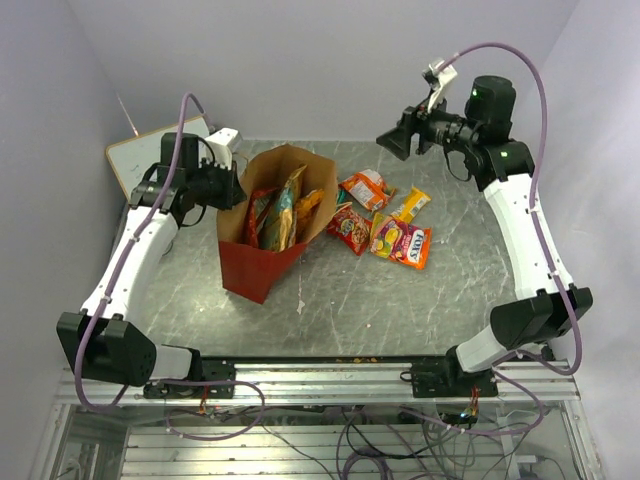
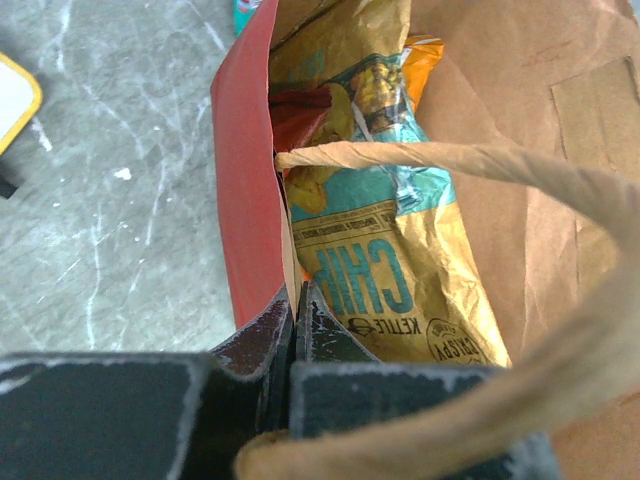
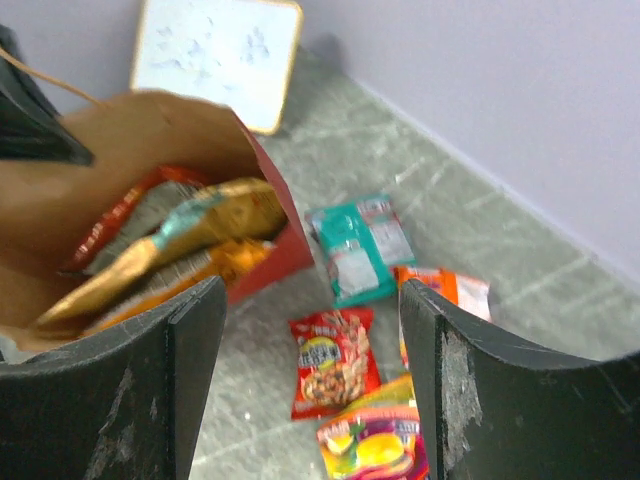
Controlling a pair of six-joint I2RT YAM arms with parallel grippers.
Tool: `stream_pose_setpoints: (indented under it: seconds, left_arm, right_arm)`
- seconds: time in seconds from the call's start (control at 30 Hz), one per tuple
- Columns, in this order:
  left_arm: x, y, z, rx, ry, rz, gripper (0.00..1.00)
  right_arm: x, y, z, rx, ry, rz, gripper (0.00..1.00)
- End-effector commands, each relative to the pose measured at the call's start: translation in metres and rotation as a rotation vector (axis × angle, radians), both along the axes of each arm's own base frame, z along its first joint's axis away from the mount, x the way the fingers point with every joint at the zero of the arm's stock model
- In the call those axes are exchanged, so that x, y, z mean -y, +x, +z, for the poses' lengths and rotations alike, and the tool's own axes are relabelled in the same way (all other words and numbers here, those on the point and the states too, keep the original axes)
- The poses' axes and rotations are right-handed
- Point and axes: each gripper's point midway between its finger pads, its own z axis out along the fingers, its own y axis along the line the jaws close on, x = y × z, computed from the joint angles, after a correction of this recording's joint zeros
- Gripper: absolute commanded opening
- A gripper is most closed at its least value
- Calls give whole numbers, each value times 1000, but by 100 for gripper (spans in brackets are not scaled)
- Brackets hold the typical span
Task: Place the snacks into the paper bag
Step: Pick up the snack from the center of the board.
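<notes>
A tall flat-bottomed paper bag (image 1: 262,262), red outside and brown kraft inside, stood upright on the grey marbled desk (image 1: 330,310) left of centre, its long axis vertical and its mouth facing up. The left gripper (image 2: 293,312) had its jaws pressed together on the bag's left wall at the rim, a thin strip of red paper pinched between them. A twisted paper handle (image 2: 450,160) arched across the left wrist view.

Inside the bag a large tan-gold crinkly chip packet (image 2: 400,270) stood on end, its long axis running up and out of the mouth. An orange packet (image 1: 309,205) and a dark red packet (image 1: 258,212) stood on end beside it.

Right of the bag, loose snacks lay flat on the desk. There was an orange-and-white packet (image 1: 365,188), a narrow yellow packet (image 1: 410,204) with its long axis running diagonally from near-left to far-right, a small red packet (image 1: 350,230) and a pink-and-yellow packet (image 1: 403,244). A teal packet (image 3: 355,245) lay just beside the bag's base.

The right gripper (image 1: 392,141) hung above the far right of the desk, jaws spread apart with nothing between them. A white writing board (image 1: 150,152) with a yellow rim leaned at the far left corner.
</notes>
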Motion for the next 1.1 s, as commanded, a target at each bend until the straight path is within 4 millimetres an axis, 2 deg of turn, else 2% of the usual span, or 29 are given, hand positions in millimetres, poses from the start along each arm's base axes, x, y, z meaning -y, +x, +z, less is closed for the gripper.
stream_pose_setpoints:
  seconds: [0.0,0.13,0.33,0.5,0.6,0.7,0.93,1.07]
  left_arm:
    - [-23,8,25,118,51,67,7]
    - [-39,11,25,125,80,121,7]
    - [-55,14,18,114,109,176,7]
    - [-63,14,20,127,116,200,7]
    - [-61,13,22,141,106,187,7]
    - [-59,11,22,156,102,171,7]
    - [-57,8,22,170,97,152,7]
    - [-51,10,20,158,80,127,7]
  right_arm:
    - [25,8,-47,-61,-83,-40,70]
    - [43,17,-100,-138,-168,-94,70]
    - [53,21,-173,-226,-284,-95,70]
    - [91,18,-246,-344,-515,-147,70]
    - [112,10,-279,-424,-571,-177,70]
    - [129,7,-296,-494,-559,-216,70]
    - [174,-5,-320,-631,-503,-338,69]
    - [186,-15,-334,-710,-443,-366,67]
